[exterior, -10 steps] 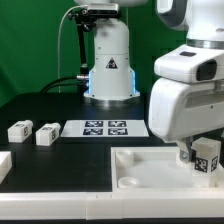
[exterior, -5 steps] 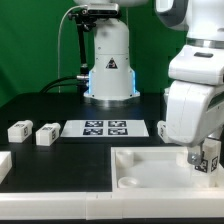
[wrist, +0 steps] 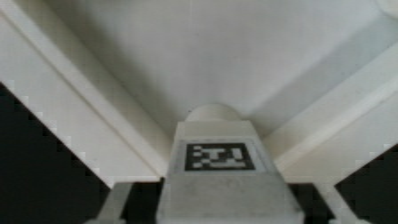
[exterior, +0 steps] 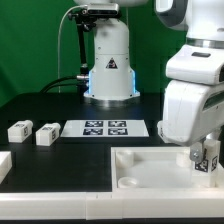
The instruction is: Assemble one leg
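Observation:
My gripper (exterior: 206,160) is shut on a leg (exterior: 208,154), a small white block with a black-and-white marker, and holds it upright in the socket at the near right corner of the large white panel (exterior: 150,170). In the wrist view the leg (wrist: 221,160) stands between my fingers (wrist: 128,205), its lower end set in the white panel's corner socket. Two more legs (exterior: 20,130) (exterior: 47,133) lie on the black table at the exterior view's left.
The marker board (exterior: 106,128) lies flat on the table behind the panel. The robot's white base (exterior: 110,65) stands at the back. A white part edge (exterior: 4,165) shows at the exterior view's far left. A round socket (exterior: 130,181) sits in the panel's near corner.
My gripper has turned nearly in place over the panel during the first half second, then nearly held still.

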Controlling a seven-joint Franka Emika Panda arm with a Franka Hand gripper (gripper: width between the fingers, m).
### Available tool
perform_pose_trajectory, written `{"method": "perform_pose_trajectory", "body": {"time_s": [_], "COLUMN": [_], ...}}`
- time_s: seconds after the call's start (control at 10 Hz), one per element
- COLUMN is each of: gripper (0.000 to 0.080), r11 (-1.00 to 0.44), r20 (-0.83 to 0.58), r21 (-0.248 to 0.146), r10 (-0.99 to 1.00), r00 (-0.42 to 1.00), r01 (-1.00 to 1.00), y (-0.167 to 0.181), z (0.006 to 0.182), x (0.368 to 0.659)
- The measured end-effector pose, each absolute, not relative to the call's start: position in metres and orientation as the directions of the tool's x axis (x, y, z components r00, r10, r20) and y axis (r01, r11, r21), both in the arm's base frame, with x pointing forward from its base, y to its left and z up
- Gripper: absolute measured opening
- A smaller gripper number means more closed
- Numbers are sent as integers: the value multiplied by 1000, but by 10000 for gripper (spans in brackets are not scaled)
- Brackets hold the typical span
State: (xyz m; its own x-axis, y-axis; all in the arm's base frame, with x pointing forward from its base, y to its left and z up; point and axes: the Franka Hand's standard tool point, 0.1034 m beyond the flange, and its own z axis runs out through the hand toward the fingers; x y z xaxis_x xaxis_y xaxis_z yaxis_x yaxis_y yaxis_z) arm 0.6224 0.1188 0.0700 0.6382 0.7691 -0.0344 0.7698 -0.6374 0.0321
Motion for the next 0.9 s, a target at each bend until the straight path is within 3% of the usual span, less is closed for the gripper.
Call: {"method": "perform_pose_trajectory", "body": {"time_s": [0.2,0.4,0.7,0.9], "gripper": [291,291,293,293], "r11": [-849,-964,-993,-923], "r20": [-16,-10,0,12], "r21": [30,30,21,24], "r10": [527,264,-116,-383], "r00": [850,965,993,924], "r01": [527,264,-116,-383], "y": [118,120,125,127], "z": [71,70,70,70], "x": [620,620,619,619]}}
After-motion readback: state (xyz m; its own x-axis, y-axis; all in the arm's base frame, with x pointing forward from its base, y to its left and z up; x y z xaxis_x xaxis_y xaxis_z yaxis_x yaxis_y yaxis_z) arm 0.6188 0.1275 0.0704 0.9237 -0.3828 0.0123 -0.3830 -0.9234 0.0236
